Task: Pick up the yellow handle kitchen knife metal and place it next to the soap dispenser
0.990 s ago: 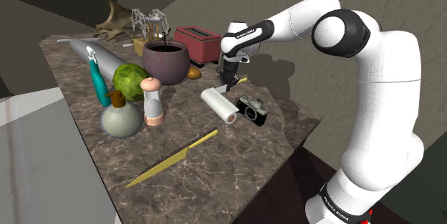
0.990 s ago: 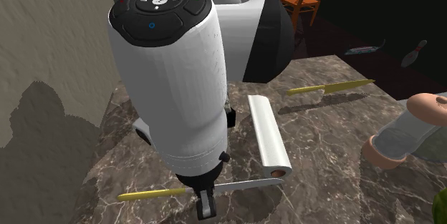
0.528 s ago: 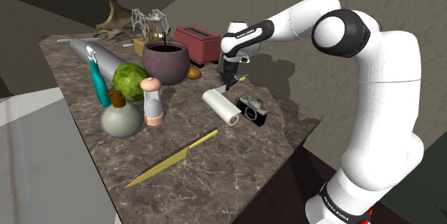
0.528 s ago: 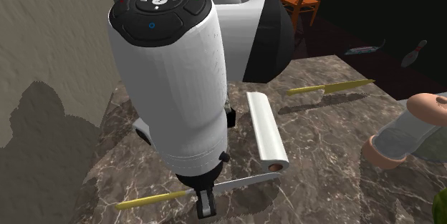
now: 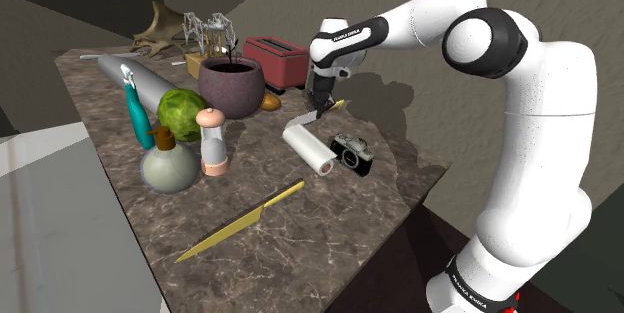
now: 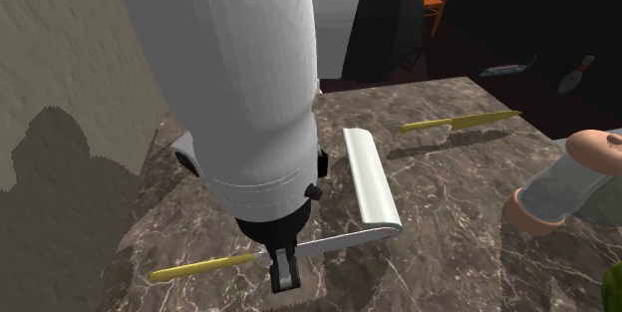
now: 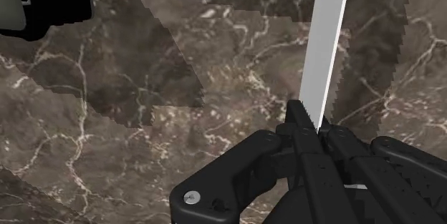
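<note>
My gripper is shut on a knife with a yellow handle and a grey metal blade, held just above the dark marble table at its far side. In the second exterior view the gripper clasps the knife where handle meets blade. The wrist view has the blade running out from between the closed fingers. The soap dispenser, a round grey-green bottle with a brown pump, stands toward the shoulder view's left.
A white roll and a black camera lie beside the gripper. An all-yellow knife lies near the front edge. A pink-topped shaker, cabbage, teal spray bottle, pot and red toaster crowd the back.
The hand has risen and carried the yellow-handled knife up off the table, its handle end swinging slightly. The white roll has been nudged slightly; everything else has stayed in place.
</note>
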